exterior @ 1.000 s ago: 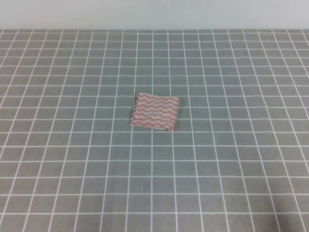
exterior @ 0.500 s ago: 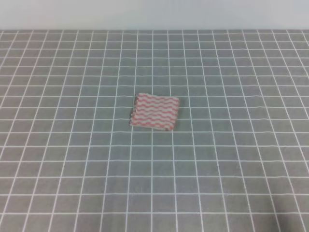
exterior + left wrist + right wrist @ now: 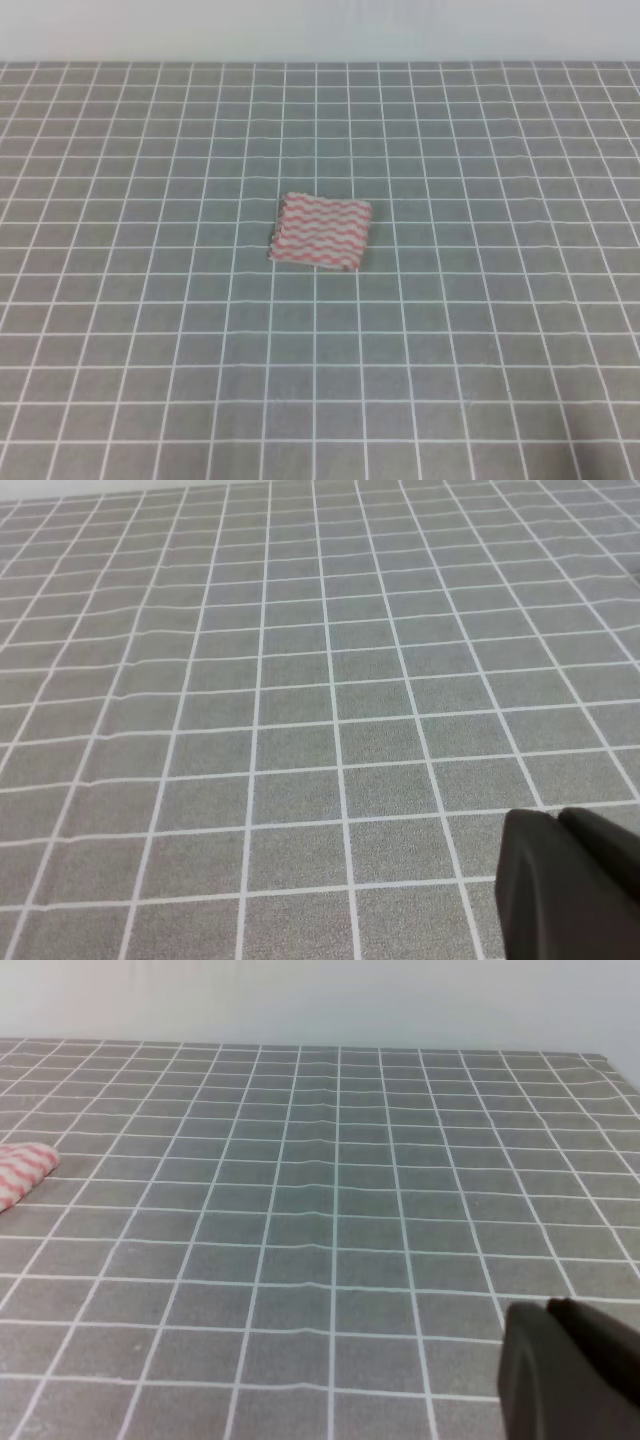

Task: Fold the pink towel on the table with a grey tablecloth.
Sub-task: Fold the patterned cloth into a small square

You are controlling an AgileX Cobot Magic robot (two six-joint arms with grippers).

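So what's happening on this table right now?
Nothing is being handled. A small pink towel lies by itself, compact and rectangular, near the middle of the table with a grey tablecloth. Neither robot arm is near it; only a dark corner of each gripper shows in its own wrist camera, away from the towel.

Worktop (image 3: 480, 340) lies open on every side of the towel (image 3: 321, 232), a small flat packet near centre and the only thing on the grey grid, low enough to pass over, with broad bare cloth left, right, near and far of it.
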